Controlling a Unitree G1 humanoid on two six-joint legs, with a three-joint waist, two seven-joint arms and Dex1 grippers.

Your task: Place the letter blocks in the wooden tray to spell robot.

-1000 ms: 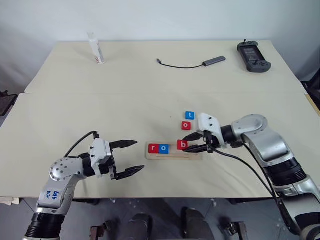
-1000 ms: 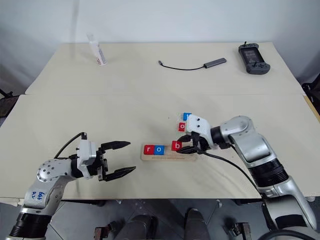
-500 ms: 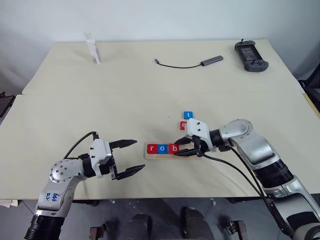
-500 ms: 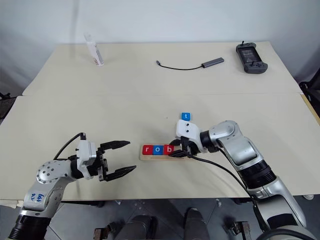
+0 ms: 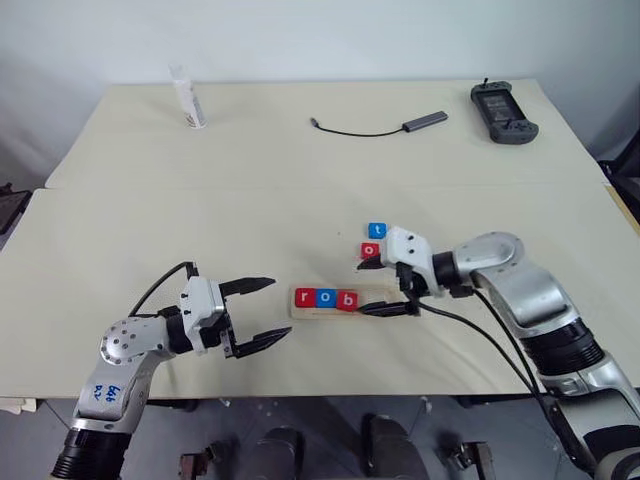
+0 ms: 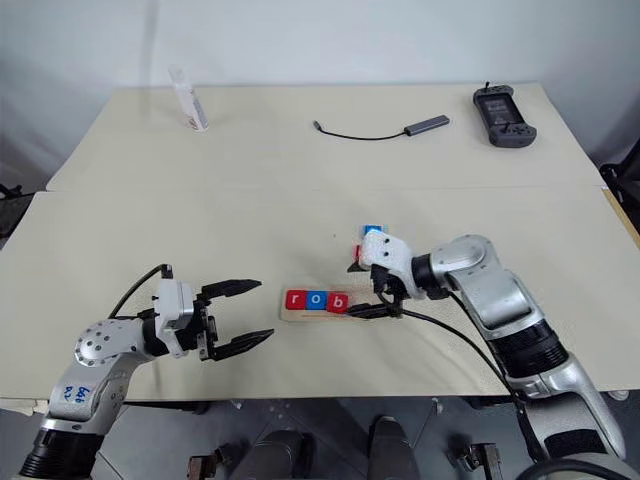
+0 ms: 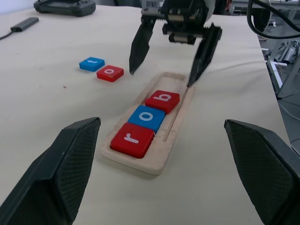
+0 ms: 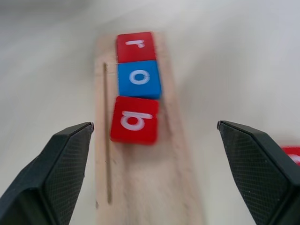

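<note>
The wooden tray [image 5: 345, 302] lies near the table's [image 5: 150, 210] front edge, holding a red r block [image 5: 305, 296], a blue o block [image 5: 326, 297] and a red b block [image 5: 347, 299] side by side at its left end. The red o block [image 5: 371, 250] and blue t block [image 5: 376, 230] lie on the table just beyond the tray's right end. The right gripper [image 5: 385, 287] hangs over the tray's empty right part, fingers spread, holding nothing. The left gripper [image 5: 258, 314] waits left of the tray, jaws wide apart. Far back lie a white tube [image 5: 188, 97], a cable [image 5: 380, 127] and a black controller [image 5: 504, 102].
</note>
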